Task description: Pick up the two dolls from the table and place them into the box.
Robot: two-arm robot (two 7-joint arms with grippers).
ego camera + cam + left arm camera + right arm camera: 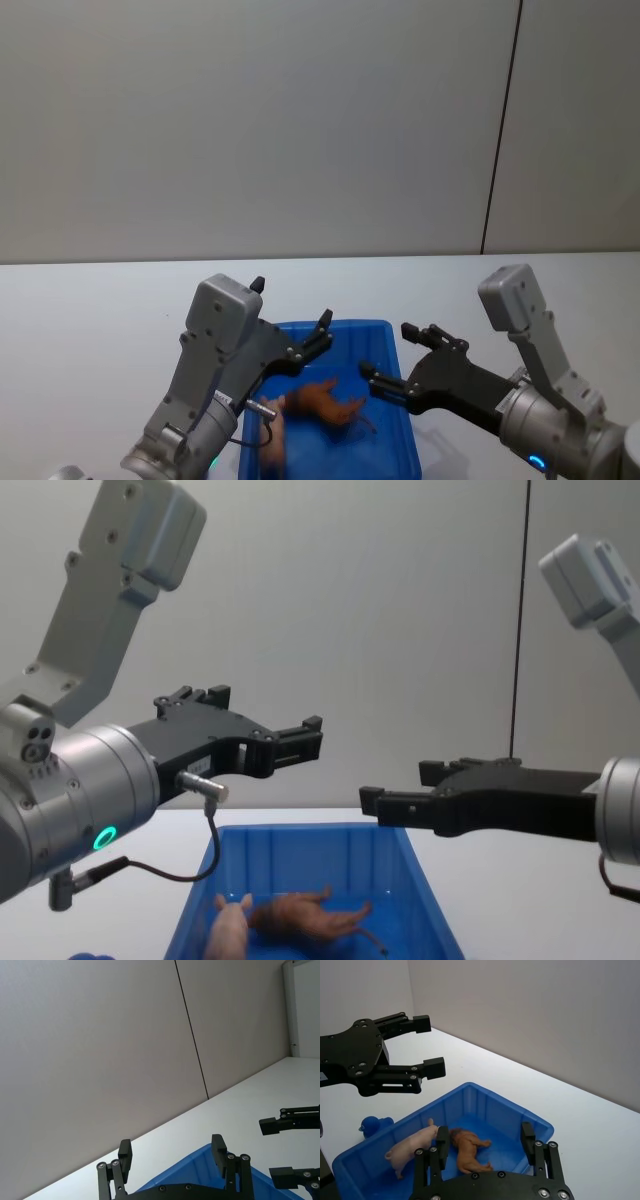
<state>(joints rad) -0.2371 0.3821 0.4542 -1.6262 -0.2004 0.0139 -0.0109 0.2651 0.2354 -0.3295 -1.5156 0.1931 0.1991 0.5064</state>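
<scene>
Head view: my left tool [291, 303] hangs over the far left part of the box [402, 432], fingers spread wide and holding nothing. My right tool [388, 350] hangs over the box's right rim, also wide and empty. The brown doll [325, 400] lies inside the box, with the pink doll [273, 440] just beside it on my left. The box sits on the white surface [100, 300].

Left wrist view: my left tool's fingers [125, 1152] stand well apart above the blue box rim, and my right tool shows farther off, open.

Right wrist view: both dolls lie side by side on the box floor below my right tool. A small blue object [372, 1124] sits on the surface just outside the box.

Chest view: both tools are above the box and apart from each other, with both dolls lying below them.
</scene>
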